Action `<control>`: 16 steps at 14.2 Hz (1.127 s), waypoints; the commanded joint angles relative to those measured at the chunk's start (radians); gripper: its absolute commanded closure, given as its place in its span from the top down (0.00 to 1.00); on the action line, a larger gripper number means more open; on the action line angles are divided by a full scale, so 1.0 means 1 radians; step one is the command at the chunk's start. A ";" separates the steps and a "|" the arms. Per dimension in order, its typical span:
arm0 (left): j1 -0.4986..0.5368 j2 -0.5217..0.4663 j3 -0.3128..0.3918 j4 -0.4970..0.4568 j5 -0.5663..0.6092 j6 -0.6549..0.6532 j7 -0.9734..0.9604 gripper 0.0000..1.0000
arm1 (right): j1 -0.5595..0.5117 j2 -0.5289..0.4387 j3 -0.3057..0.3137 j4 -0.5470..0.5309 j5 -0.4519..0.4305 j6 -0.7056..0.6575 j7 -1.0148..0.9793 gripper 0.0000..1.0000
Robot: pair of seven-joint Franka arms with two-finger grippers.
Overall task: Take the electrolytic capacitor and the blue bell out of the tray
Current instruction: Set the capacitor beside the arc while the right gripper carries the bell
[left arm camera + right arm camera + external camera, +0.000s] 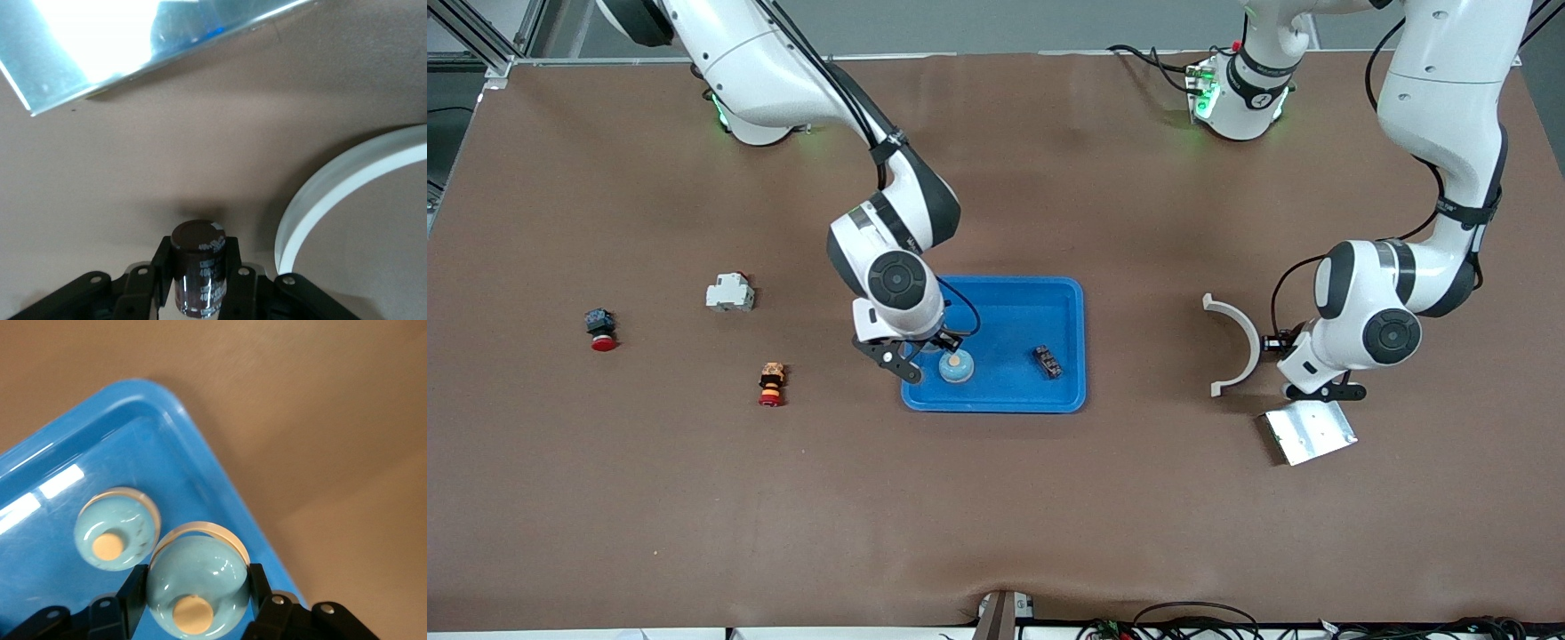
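Front view: right pincer (938, 348) is pinching the pale-blue domed bell (956, 366) over the shallow bright-blue plastic tray (1049, 298).

Left wrist: left pincer (198, 283) is gripping the dark cylindrical electrolytic capacitor (198, 273), outside the tray; lower gently.

Right wrist: lift the bell clear of the tray rim.

Tool (198, 280) gripping capacitor (198, 270), metal plate (133, 47), white arc (333, 200)

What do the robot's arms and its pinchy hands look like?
Both arms are glossy white with rounded shells and dark grey-black bands at the joints. Each wrist carries a round black cap. Black cables run along them, strapped on. The bases glow green. The left gripper and right gripper are black, with two flat fingers and small silver screws.
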 commanded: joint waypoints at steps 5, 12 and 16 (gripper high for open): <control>0.012 0.014 -0.010 0.015 0.011 0.005 0.004 0.14 | -0.080 -0.115 0.007 -0.025 0.001 -0.135 -0.156 0.00; 0.012 0.008 -0.010 0.015 0.011 0.000 0.010 1.00 | -0.172 -0.221 0.005 -0.078 -0.010 -0.200 -0.329 0.00; 0.015 -0.004 -0.010 0.017 0.011 -0.008 0.012 1.00 | -0.204 -0.270 0.005 -0.121 -0.014 -0.201 -0.389 0.00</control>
